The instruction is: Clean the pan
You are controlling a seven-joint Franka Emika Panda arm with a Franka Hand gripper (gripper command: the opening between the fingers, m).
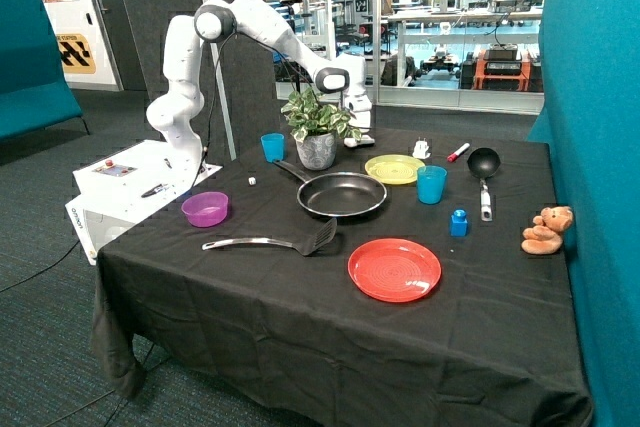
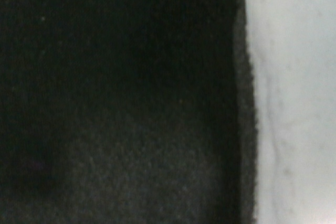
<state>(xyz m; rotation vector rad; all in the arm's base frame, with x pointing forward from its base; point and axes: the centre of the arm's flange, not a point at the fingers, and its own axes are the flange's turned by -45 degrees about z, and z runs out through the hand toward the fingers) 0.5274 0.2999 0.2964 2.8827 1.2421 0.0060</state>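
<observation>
Outside view first: the pan [image 1: 342,194] sits near the middle of the table [image 1: 250,317], its long handle angled back toward the potted plant [image 1: 317,127] and the blue cup [image 1: 272,146] at the far edge. Nothing lies inside it, and nothing touches it. The tool [image 1: 359,137] is down low at the far side of the table, just behind the plant and close to the yellow plate [image 1: 394,169], well apart from the pan. I cannot tell whether it is released or clenched; leaves and the arm's own body hide it. In front of the pan lies the black slotted spatula [image 1: 270,242], with a purple bowl [image 1: 205,209] off toward the robot's base and a red plate [image 1: 394,269] nearer the camera. Another blue cup [image 1: 431,184] stands beside the yellow plate, the small ladle-like pan [image 1: 484,172] beyond it, and a teddy bear [image 1: 546,230] at the table's edge. Wrist view gives only dark cloth [image 2: 115,103] up close, with a pale surface [image 2: 294,93] alongside it.
</observation>
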